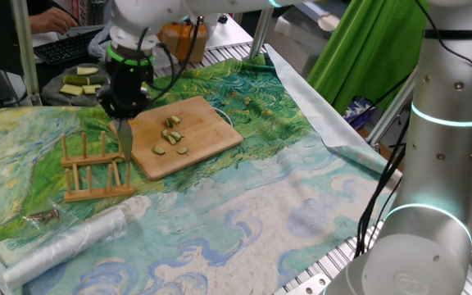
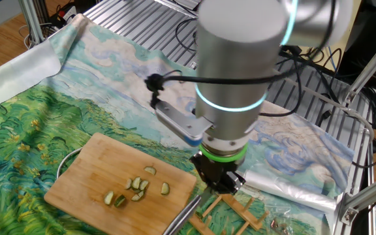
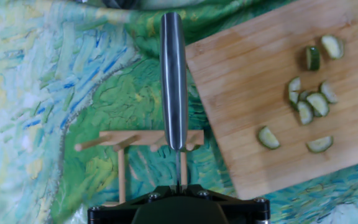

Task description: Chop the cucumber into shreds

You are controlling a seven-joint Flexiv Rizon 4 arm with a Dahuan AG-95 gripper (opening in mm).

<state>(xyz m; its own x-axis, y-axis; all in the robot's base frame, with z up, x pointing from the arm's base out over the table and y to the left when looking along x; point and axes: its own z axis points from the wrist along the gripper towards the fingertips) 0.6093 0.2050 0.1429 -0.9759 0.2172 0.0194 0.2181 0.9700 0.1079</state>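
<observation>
Several cucumber slices lie scattered on the wooden cutting board. A small dark-skinned cucumber chunk lies among them at the edge of the group. My gripper is shut on a steel knife. The blade hangs off the board's left edge, right over the slotted wooden rack. In the hand view the blade shows edge-on and the handle crosses the rack's top bar.
A plate of pale yellow-green slabs sits at the back left. A roll of clear plastic wrap lies in front of the rack. The lower part of my silver arm stands at the right. A painted cloth covers the table.
</observation>
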